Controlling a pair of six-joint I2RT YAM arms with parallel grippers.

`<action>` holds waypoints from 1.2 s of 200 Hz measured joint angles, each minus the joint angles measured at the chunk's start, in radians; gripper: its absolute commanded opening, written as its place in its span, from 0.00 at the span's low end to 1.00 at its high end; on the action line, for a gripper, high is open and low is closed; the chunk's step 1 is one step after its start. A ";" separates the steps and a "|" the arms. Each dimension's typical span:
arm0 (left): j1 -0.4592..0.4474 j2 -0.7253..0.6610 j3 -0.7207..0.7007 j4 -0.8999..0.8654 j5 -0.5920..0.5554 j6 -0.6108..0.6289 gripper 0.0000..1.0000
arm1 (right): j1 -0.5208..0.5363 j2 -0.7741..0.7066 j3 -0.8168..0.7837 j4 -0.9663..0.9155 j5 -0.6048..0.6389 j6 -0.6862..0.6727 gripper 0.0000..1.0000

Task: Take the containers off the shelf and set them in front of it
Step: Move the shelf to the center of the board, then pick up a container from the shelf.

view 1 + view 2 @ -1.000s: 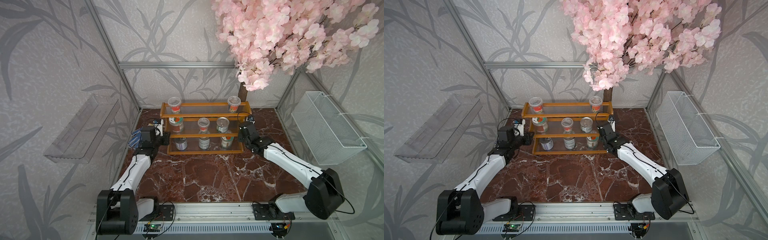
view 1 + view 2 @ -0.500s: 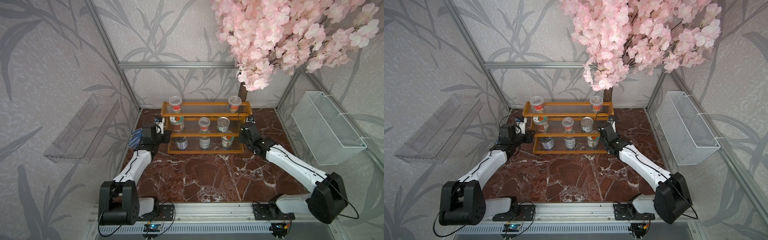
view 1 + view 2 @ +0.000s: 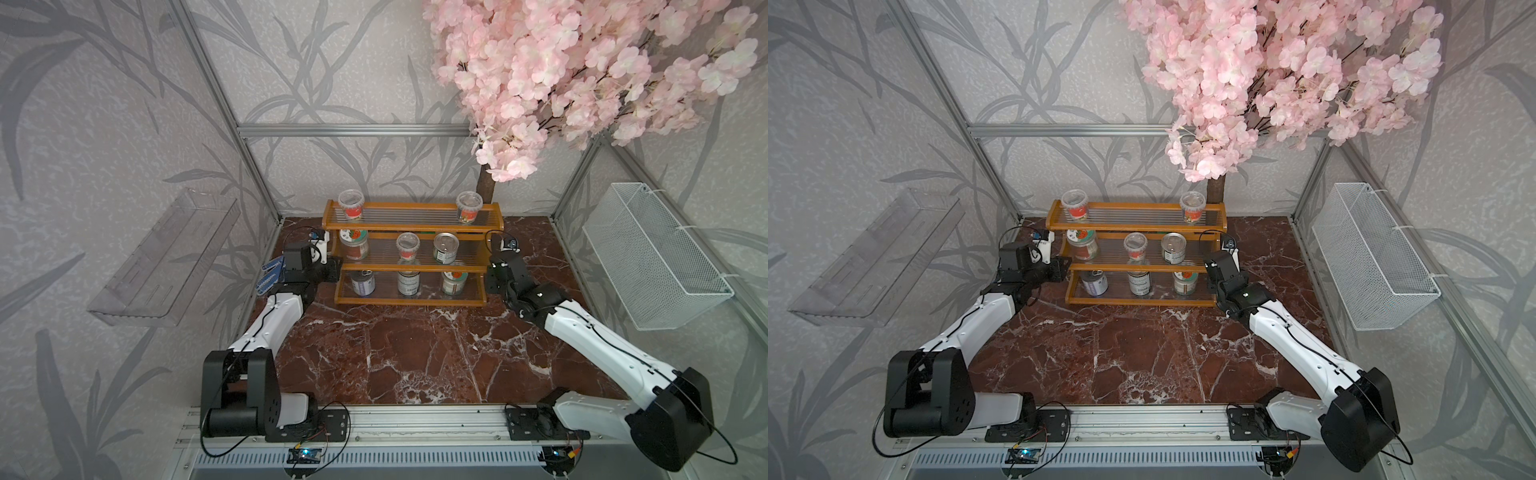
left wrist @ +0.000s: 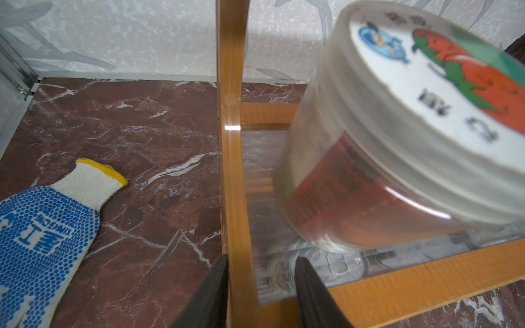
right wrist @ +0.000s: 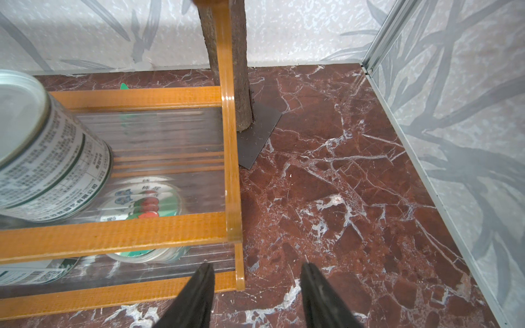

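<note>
Top views, both: pink blossom tree [image 3: 582, 75] towering at 1 o'clock, trunk planted just behind the shelf [image 3: 411, 226]. Red-brown marble floor [image 3: 415, 353] under everything. White wire basket [image 3: 656, 266] on the wall at 3 o'clock, clear plastic tray [image 3: 166, 257] on the wall at 9 o'clock. Shelf standing at 12 o'clock on the floor, three stepped tiers, all eight containers [image 3: 407, 282] on it. Top tier: one cup [image 3: 351, 204] at its 9 o'clock end, another at its 3 o'clock end. Middle tier: tomato-lid jar [image 3: 353, 243], cup, tin [image 3: 445, 248]. Bottom tier: tin, labelled container, second jar.

Left wrist view: left gripper [image 4: 261, 258] part open, fingers astride the shelf's side panel at its 9 o'clock end, outer finger right up against the wood, inner one apart from it, nothing clamped.

Right wrist view: right gripper [image 5: 258, 267] half open just off the shelf's 3 o'clock end, over bare marble, holding nothing.

Blue-dotted work glove [image 4: 42, 227] lying flat on the floor at 10 o'clock, beside the left arm.
</note>
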 measured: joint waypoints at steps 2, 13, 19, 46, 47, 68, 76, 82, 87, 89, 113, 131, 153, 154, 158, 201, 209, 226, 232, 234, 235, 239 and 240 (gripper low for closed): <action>0.000 0.000 0.000 -0.002 0.000 0.000 0.46 | 0.000 -0.002 0.000 -0.001 -0.001 -0.003 0.60; 0.000 -0.009 0.000 -0.011 0.005 0.000 0.49 | 0.000 -0.010 0.000 -0.005 -0.012 -0.008 0.64; 0.000 -0.017 0.000 -0.014 0.007 0.000 0.51 | 0.000 -0.015 0.000 -0.009 -0.019 -0.011 0.67; -0.002 -0.091 -0.005 -0.026 0.019 0.000 0.65 | 0.000 -0.044 0.000 -0.023 -0.060 -0.030 0.78; -0.002 -0.096 -0.005 -0.026 0.019 -0.002 0.66 | 0.000 -0.045 0.000 -0.023 -0.061 -0.032 0.78; -0.006 -0.174 -0.005 -0.039 0.020 -0.003 0.73 | 0.000 -0.074 0.001 -0.032 -0.102 -0.046 0.85; -0.007 -0.202 -0.005 -0.047 0.019 -0.003 0.75 | -0.003 -0.086 0.001 -0.034 -0.125 -0.056 0.88; -0.007 -0.224 -0.006 -0.055 0.019 -0.006 0.77 | -0.006 -0.094 0.002 -0.036 -0.144 -0.063 0.90; -0.009 -0.242 -0.008 -0.061 0.020 -0.008 0.78 | -0.010 -0.101 0.003 -0.038 -0.162 -0.068 0.91; -0.010 -0.250 -0.008 -0.064 0.019 -0.010 0.78 | -0.011 -0.105 0.003 -0.038 -0.170 -0.073 0.91; -0.024 -0.337 -0.022 -0.095 0.019 -0.020 0.86 | -0.040 -0.152 0.007 -0.036 -0.287 -0.114 0.95; -0.051 -0.404 -0.024 -0.116 0.024 -0.023 0.93 | -0.066 -0.197 0.007 -0.022 -0.391 -0.152 0.97; -0.080 -0.462 -0.021 -0.126 0.027 -0.015 0.98 | -0.103 -0.245 0.007 0.016 -0.516 -0.181 0.99; -0.081 -0.463 -0.021 -0.126 0.027 -0.015 0.98 | -0.105 -0.248 0.007 0.018 -0.520 -0.182 0.99; -0.085 -0.467 -0.017 -0.127 0.027 -0.012 0.99 | -0.111 -0.255 0.007 0.026 -0.543 -0.187 0.99; -0.091 -0.374 0.137 -0.154 0.033 0.037 1.00 | -0.138 -0.289 0.007 0.102 -0.769 -0.194 0.99; -0.091 -0.344 0.172 -0.153 0.034 0.048 1.00 | -0.138 -0.291 0.007 0.113 -0.808 -0.193 0.99; -0.091 -0.282 0.243 -0.154 0.037 0.068 1.00 | -0.138 -0.295 0.007 0.134 -0.875 -0.188 0.99; -0.091 -0.260 0.267 -0.153 0.042 0.072 1.00 | -0.138 -0.298 0.007 0.138 -0.892 -0.186 0.99; -0.091 -0.253 0.276 -0.153 0.044 0.074 1.00 | -0.138 -0.299 0.007 0.139 -0.897 -0.185 0.99; -0.091 -0.248 0.280 -0.152 0.046 0.075 1.00 | -0.138 -0.299 0.007 0.139 -0.899 -0.185 0.99; -0.091 -0.233 0.293 -0.150 0.049 0.077 1.00 | -0.138 -0.301 0.007 0.141 -0.908 -0.184 0.99; -0.091 -0.228 0.298 -0.149 0.050 0.077 1.00 | -0.138 -0.301 0.007 0.141 -0.909 -0.184 0.99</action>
